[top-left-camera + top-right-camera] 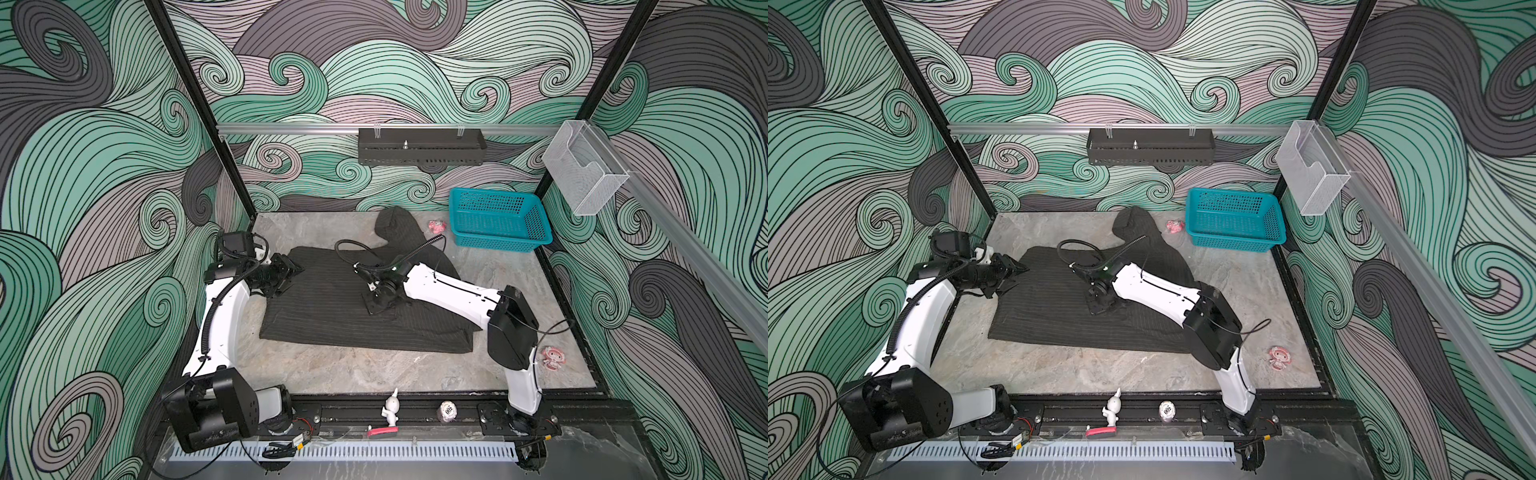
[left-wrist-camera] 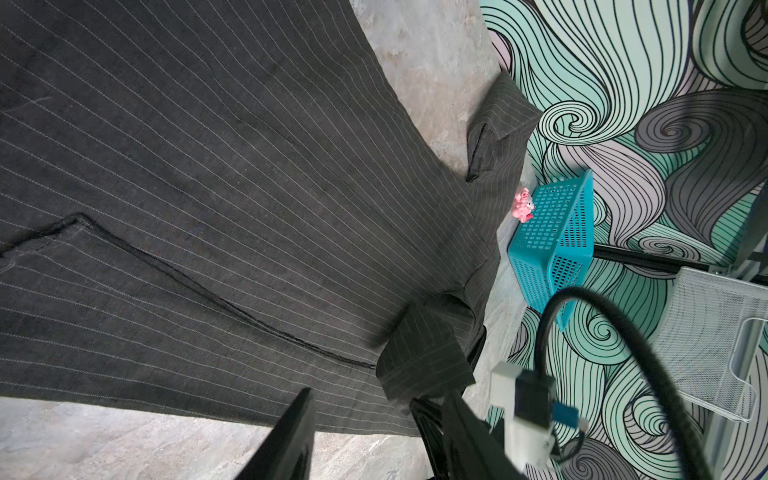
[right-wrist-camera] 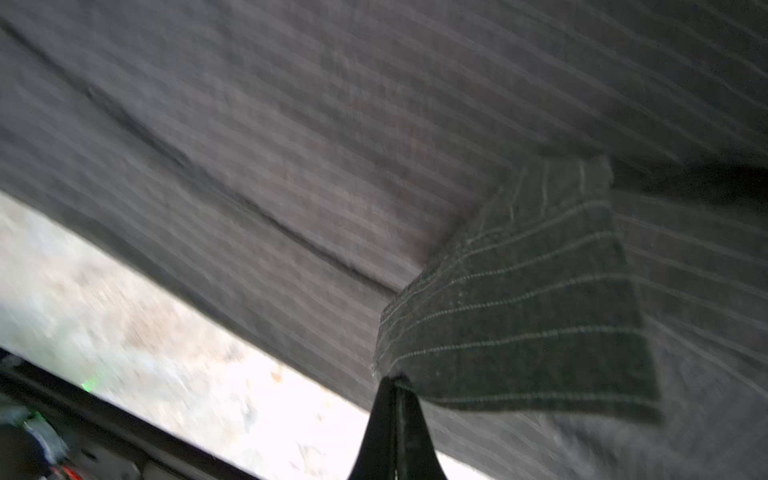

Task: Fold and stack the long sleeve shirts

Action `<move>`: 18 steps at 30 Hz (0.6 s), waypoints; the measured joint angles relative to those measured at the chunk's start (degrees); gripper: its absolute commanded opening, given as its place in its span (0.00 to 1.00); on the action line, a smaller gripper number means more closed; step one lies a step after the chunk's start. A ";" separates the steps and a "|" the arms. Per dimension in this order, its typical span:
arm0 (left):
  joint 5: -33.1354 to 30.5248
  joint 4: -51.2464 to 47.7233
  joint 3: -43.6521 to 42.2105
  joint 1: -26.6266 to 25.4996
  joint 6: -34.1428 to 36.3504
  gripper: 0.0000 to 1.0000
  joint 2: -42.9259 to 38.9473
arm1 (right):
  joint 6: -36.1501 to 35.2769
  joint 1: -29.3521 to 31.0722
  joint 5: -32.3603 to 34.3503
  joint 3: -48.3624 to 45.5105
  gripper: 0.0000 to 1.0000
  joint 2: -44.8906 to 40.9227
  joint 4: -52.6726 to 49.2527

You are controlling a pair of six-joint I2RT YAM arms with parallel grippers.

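- shirt [image 1: 332,320] lies spread flat on table [image 1: 374,374], one sleeve reaching back toward teal basket [image 1: 494,243]
- left gripper [image 1: 297,277] has its jaws apart, empty, over the shirt's left edge
- right gripper [image 3: 395,382] has its jaws together, seemingly pinching cuff [image 3: 519,311] corner; wrist view blurred

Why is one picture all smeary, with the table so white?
Right wrist view: the shirt is smeared by motion blur, only the cuff looks sharp, and the table glares white. Left wrist view: crisp, except the close-up fingers. Both top views: sharp, evenly lit.
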 measured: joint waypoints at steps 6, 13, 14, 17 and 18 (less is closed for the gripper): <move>0.07 0.35 1.20 -0.83 0.35 0.52 0.02 | -1.16 -0.28 5.68 -0.66 0.00 -24.85 -1.84; 0.28 1.53 1.49 -1.79 0.22 0.52 -0.09 | 1.46 -2.40 11.37 7.78 0.00 -45.81 -2.19; 0.28 1.60 1.49 -1.92 0.24 0.52 -0.17 | 1.97 -2.45 11.78 8.07 0.00 -46.62 -2.89; 0.31 1.60 1.49 -2.01 0.24 0.52 -0.92 | 3.65 -2.49 11.65 5.38 0.00 -46.69 -4.94; 0.28 1.57 1.49 -2.14 0.26 0.52 -1.25 | 4.26 -2.49 11.30 3.48 0.00 -46.34 -5.77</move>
